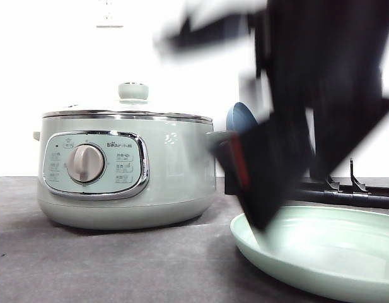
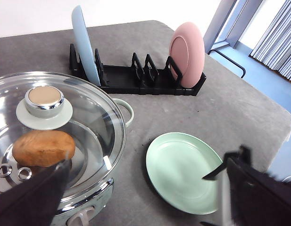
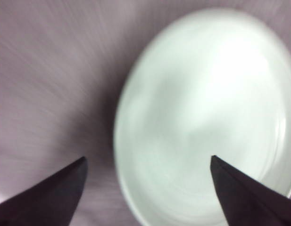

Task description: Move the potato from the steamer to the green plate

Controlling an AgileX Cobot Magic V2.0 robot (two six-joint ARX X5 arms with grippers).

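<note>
Potato (image 2: 43,148) is sitting inside the steamer (image 1: 125,170), visible through the glass lid (image 2: 65,127), which is on. The green plate (image 2: 183,172) lies flat and bare on the grey bench (image 2: 239,108), just beside the pot. Right claw (image 3: 147,188) is spread wide over the plate's edge, holding nothing, and blurry. Left claw (image 2: 145,188) is also wide apart, above pot and plate. Behind them a black rack (image 2: 136,77) holds a blue plate (image 2: 84,44) and a pink one (image 2: 187,54).

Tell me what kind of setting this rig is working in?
Likely a lab tabletop staged as a kitchen: a steamer with a potato inside, a dish rack holding plates, a bare green plate, all on grey table.
</note>
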